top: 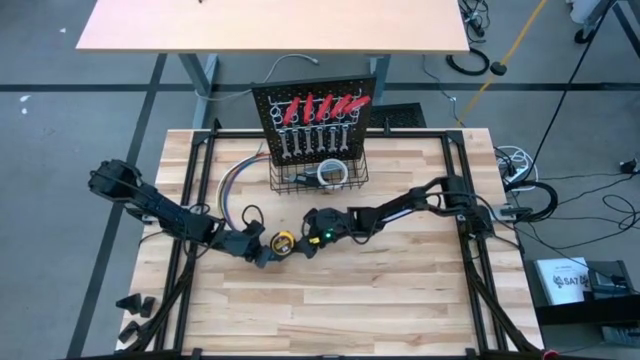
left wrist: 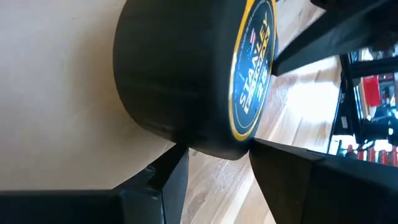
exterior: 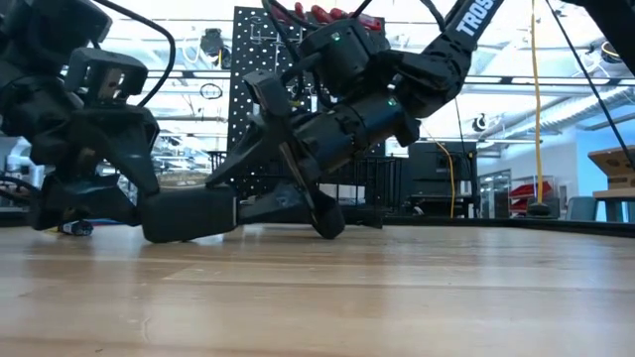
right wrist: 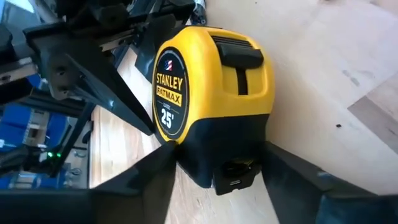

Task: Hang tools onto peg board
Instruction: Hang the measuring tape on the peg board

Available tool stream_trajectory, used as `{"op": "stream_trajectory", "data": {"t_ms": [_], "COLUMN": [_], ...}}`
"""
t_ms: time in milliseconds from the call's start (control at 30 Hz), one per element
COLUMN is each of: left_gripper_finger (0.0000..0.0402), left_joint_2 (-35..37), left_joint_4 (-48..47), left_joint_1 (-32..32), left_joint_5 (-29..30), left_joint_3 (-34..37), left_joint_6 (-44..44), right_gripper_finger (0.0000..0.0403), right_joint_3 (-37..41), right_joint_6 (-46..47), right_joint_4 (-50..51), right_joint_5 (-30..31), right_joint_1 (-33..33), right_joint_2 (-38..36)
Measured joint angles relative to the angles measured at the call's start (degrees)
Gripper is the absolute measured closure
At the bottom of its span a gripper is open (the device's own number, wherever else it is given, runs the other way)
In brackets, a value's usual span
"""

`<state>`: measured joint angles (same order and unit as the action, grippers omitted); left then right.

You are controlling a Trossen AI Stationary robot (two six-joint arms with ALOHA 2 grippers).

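Observation:
The yellow and black tape measure (top: pixel 283 241) sits at the table's middle between both grippers. My left gripper (top: pixel 266 250) reaches it from the left and is shut on it. My right gripper (top: pixel 303 240) comes from the right. It is open, with one finger close on either side of the tape measure's black lower end (right wrist: pixel 221 165). The peg board (top: pixel 315 95) stands upright at the far edge with red-handled tools (top: pixel 322 105) and silver wrenches (top: pixel 315 140) hanging on it. The low view shows the tape measure's black side between the fingers. My left gripper pinches the tape measure (left wrist: pixel 186 74) across its thickness, one finger by the labelled face (left wrist: pixel 247 127), the other on the opposite face (left wrist: pixel 163 134). The fingers come from the table's left, slanting down. Whether the tape measure rests on the table does not show. My right gripper: I cannot tell whether its fingers (right wrist: pixel 155 171) touch the tape measure.
A black wire basket (top: pixel 300 183) at the board's foot holds a white tape roll (top: pixel 333 172). A bundle of coloured wires (top: pixel 235 185) lies left of the basket. A black frame (top: pixel 460 200) runs round the tabletop. The near half of the table is bare wood.

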<state>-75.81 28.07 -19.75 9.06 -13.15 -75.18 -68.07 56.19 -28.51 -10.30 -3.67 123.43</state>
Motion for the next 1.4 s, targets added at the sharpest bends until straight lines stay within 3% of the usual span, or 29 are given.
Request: {"op": "stream_trajectory", "data": {"t_ms": [233,367,500,767,967,1267,1400], "left_gripper_finger": [0.0228,0.0228,0.0228,0.0228,0.0228,0.0200,0.0176], "left_joint_2": [0.0,0.0,0.0,0.3,0.4,0.2,0.5], "left_joint_4": [-0.7,-1.0,-1.4,-4.0,-6.3,-8.3,-8.4], "left_joint_1": [0.0,0.0,0.0,0.0,0.1,0.7,2.8], "left_joint_5": [-0.1,-0.2,-0.5,-1.0,-1.4,-4.2,-10.2], "left_joint_3": [0.0,0.0,-0.1,-0.6,-0.8,-2.6,-3.5], "left_joint_6": [2.5,4.2,0.0,-3.6,-5.1,-5.4,-2.6], "right_gripper_finger": [0.0289,0.0329,0.0351,0.0354,0.0318,0.0189,0.0152], "right_joint_3": [0.0,0.0,-0.2,-0.4,-0.4,-0.4,-0.4], "right_joint_6": [-6.7,-7.8,-7.7,-6.0,-4.7,-1.6,-0.2], "right_joint_4": [-2.9,-3.9,-3.1,-2.2,-1.7,1.9,1.2], "right_joint_5": [3.3,3.6,3.5,2.9,2.3,-2.5,-5.2], "right_joint_1": [-0.8,-1.1,-1.1,-1.5,-1.3,-0.2,0.8], "right_joint_2": [0.0,0.0,-0.1,-0.2,-0.2,0.1,0.1]}}
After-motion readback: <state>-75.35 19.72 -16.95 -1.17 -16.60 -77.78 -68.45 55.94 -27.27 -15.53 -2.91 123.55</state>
